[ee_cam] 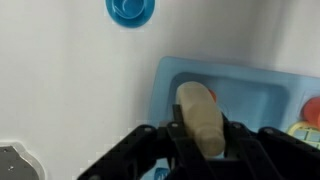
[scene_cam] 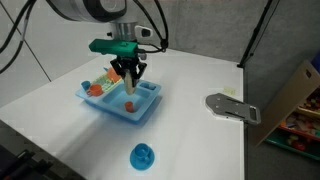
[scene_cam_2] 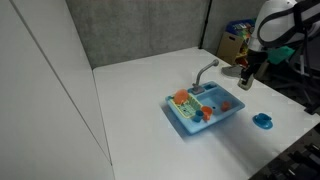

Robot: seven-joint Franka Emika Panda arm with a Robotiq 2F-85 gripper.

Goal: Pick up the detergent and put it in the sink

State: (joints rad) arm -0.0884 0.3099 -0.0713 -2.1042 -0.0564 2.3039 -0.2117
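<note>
My gripper (ee_cam: 200, 138) is shut on the detergent (ee_cam: 200, 115), a small cream-white bottle that sticks out from between the jaws. It hangs above the light-blue sink (ee_cam: 262, 95), over a compartment with a small orange item in it. In an exterior view the gripper (scene_cam: 128, 74) holds the bottle (scene_cam: 129, 98) just above the sink (scene_cam: 148, 112). In an exterior view the gripper (scene_cam_2: 248, 78) shows above and beyond the sink (scene_cam_2: 190, 126), whose grey faucet (scene_cam_2: 205, 72) rises at the back. Orange items (scene_cam: 97, 89) lie in the other compartment.
A small round blue dish (scene_cam: 143, 155) sits on the white table near the front edge; it also shows in the wrist view (ee_cam: 130, 10). A flat grey object (scene_cam: 232, 106) lies to the side. A cardboard box (scene_cam: 296, 92) stands off the table.
</note>
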